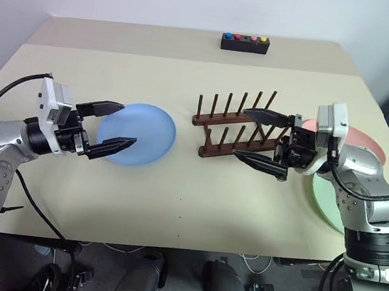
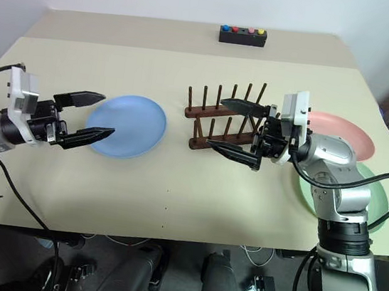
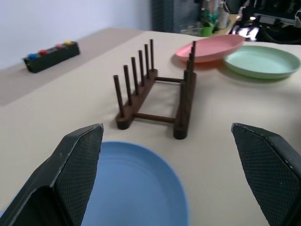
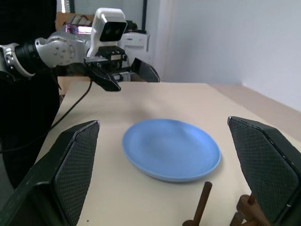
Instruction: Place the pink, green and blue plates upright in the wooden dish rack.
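Both claws hang released and empty above the bench point(image 1: 171, 214): the left claw point(image 1: 110, 129) at the near edge of the blue plate point(image 1: 142, 135), the right claw point(image 1: 266, 142) in front of the wooden dish rack point(image 1: 234, 126). All three plates lie flat; the rack holds none. To begin well, I judge the left claw should straddle the blue plate's rim before tilting it upright. Further right lie the green plate point(image 2: 377, 205) and pink plate point(image 2: 339, 132). At the far edge sits a black button box point(image 1: 245, 43). From the left wrist, pink overlaps green; the head views hide this behind the right arm.
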You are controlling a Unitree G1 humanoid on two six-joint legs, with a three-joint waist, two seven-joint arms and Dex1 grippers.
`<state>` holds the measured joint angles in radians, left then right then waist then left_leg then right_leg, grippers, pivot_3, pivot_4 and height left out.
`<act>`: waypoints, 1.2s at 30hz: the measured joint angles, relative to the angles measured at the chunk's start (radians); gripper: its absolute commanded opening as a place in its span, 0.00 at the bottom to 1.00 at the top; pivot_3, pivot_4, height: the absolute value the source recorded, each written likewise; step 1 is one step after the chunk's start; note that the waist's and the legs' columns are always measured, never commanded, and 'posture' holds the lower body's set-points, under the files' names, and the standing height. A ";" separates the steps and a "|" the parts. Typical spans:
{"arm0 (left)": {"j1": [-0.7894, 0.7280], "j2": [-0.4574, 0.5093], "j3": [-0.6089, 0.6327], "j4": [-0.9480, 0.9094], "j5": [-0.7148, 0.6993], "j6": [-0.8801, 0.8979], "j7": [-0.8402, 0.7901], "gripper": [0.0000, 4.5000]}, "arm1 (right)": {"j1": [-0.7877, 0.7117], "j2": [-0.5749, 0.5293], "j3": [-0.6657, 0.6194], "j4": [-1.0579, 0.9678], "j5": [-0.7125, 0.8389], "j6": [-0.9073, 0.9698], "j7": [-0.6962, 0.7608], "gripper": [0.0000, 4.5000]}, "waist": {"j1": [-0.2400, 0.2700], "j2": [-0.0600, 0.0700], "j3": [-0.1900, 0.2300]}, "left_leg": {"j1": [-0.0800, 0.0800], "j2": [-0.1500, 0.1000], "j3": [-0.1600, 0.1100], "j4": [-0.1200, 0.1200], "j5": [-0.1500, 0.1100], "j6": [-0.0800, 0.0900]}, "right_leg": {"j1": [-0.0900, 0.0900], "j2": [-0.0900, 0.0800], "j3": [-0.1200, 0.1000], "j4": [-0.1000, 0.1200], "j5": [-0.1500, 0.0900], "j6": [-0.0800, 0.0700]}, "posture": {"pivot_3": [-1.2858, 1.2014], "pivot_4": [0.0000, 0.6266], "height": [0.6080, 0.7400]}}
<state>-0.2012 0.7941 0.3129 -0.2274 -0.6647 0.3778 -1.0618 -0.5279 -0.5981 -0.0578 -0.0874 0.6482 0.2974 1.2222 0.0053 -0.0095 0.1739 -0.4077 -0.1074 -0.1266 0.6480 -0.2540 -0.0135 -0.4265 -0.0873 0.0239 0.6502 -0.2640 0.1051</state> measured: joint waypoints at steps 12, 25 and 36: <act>0.050 -0.021 0.027 -0.058 -0.001 0.000 0.053 1.00 | -0.046 0.028 0.026 0.056 -0.023 -0.009 0.042 0.99 | 0.005 0.000 0.000 | 0.000 0.000 0.000 0.000 0.000 0.000 | 0.000 0.000 0.000 0.000 0.000 0.000 | 0.52 0.24 1.00; -0.217 -0.112 -0.318 0.115 0.176 0.065 0.072 1.00 | -0.029 0.015 0.005 0.043 -0.043 -0.013 0.016 0.99 | 0.006 0.000 0.000 | 0.000 -0.001 0.000 0.001 0.000 0.000 | 0.000 0.000 -0.001 0.000 0.000 0.000 | 0.52 0.24 1.00; -0.467 -0.262 -0.521 0.420 0.274 0.228 0.042 1.00 | 0.075 -0.020 -0.053 -0.072 -0.036 -0.006 -0.057 0.99 | -0.001 -0.001 0.000 | -0.001 -0.001 0.000 0.002 0.001 -0.002 | -0.001 0.001 -0.001 0.002 0.000 0.001 | 0.52 0.24 1.00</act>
<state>-0.6686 0.5322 -0.2085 0.1929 -0.3907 0.6056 -1.0198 -0.4530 -0.6183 -0.1109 -0.1595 0.6122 0.2919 1.1647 0.0042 -0.0104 0.1735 -0.4083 -0.1080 -0.1265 0.6498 -0.2527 -0.0154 -0.4272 -0.0864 0.0230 0.6520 -0.2635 0.1059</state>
